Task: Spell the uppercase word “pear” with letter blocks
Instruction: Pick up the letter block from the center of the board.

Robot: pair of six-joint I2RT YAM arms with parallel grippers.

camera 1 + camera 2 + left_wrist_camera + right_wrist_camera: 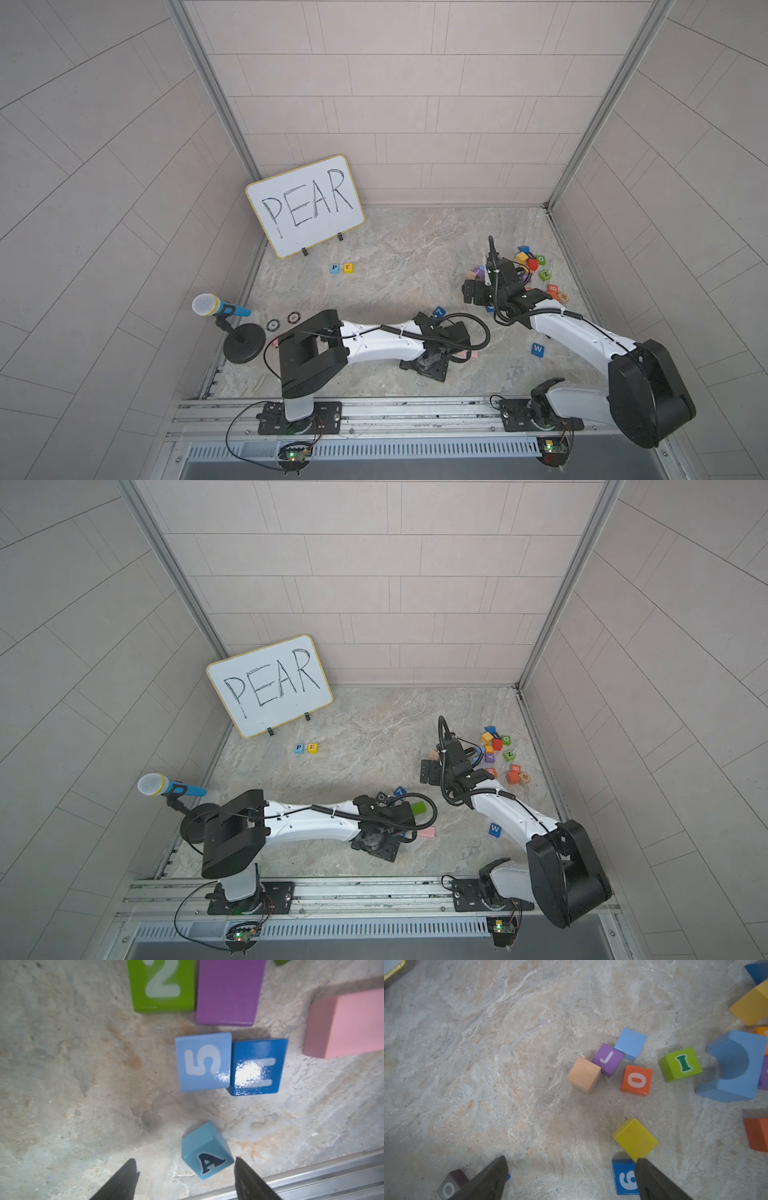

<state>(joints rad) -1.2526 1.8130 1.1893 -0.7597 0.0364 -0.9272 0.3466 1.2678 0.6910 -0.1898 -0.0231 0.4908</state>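
Note:
A light blue P block (334,268) and a yellow E block (348,268) sit side by side in front of the whiteboard, and both top views show them. In the left wrist view a light blue A block (207,1151) lies tilted on the table. My left gripper (186,1167) is open around it, with the block close to one fingertip (239,1167). From above, the left arm (424,365) hides that block. My right gripper (571,1160) is open at the block pile's edge (473,293). I cannot pick out an R block.
A whiteboard (305,205) reading PEAR leans at the back left. A microphone on a stand (220,307) and two chips (273,324) stand at the left. Blue W (537,349) and 7 (439,311) blocks lie loose. A 5 block (203,1061), a dark blue E block (257,1067) and a pink block (349,1024) lie beyond the A block.

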